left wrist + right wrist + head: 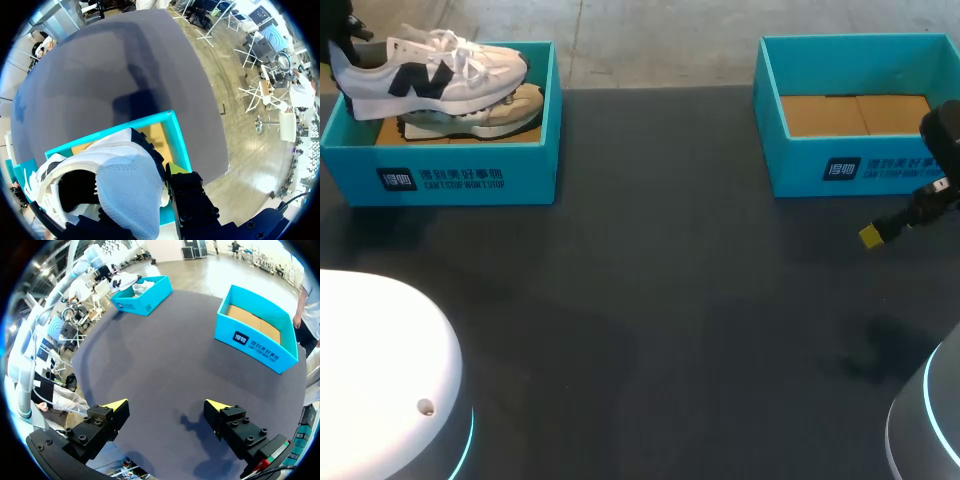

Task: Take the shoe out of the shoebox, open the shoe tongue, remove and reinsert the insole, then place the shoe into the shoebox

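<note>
1. At the lower left of the head frame, your left arm's white shell is a smooth dome with a cyan light ring.
2. At the lower right, the grey shell has the same ring.
3. Your right hand has black, screw-studded fingers with yellow wedge tips.

Place: robotics lab bench, judging by the rig.
Arms: left arm and right arm are flanking one dark table, their light rings glowing blue.
Props: matching teal left shoebox and right shoebox are sitting well apart.
</note>
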Robot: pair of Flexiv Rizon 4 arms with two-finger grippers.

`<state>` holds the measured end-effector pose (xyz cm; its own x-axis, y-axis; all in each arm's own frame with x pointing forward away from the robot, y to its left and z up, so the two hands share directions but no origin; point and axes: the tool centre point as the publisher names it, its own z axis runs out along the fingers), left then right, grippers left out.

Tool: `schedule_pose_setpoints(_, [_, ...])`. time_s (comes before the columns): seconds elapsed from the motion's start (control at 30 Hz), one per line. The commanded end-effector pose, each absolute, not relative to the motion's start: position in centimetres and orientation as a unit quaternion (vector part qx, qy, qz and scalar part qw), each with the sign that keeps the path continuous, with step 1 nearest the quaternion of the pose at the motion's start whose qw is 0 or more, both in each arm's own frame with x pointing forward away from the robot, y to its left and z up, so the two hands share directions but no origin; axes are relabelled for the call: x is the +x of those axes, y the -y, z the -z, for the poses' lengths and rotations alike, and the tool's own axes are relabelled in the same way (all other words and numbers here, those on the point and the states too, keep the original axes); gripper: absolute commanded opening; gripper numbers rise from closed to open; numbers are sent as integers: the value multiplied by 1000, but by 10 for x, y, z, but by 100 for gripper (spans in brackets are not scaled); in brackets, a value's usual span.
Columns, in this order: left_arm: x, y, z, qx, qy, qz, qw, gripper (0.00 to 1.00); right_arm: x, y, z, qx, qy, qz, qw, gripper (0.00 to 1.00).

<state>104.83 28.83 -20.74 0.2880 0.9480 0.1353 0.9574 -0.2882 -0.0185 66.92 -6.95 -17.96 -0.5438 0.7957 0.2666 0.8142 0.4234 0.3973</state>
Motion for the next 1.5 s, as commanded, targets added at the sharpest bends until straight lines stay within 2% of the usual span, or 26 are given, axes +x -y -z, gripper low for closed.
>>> schedule_pose_setpoints(0.03, [1047,-289,205,-801,594,50,47,0,669,69,181,-478,843,246,18,100])
schedule_pose_setpoints(0.33, [1047,-289,205,-801,594,50,47,0,669,69,181,-478,843,246,18,100])
schedule_pose_setpoints(0.47, [1035,-279,211,-808,581,55,82,0,669,69,181,-478,843,246,18,100])
schedule_pose_setpoints(0.9, [997,-252,202,-825,558,25,85,0,669,69,181,-478,843,246,18,100])
schedule_pose_setpoints(1.5, [948,-183,185,-833,543,11,107,0,669,69,181,-478,843,246,18,100])
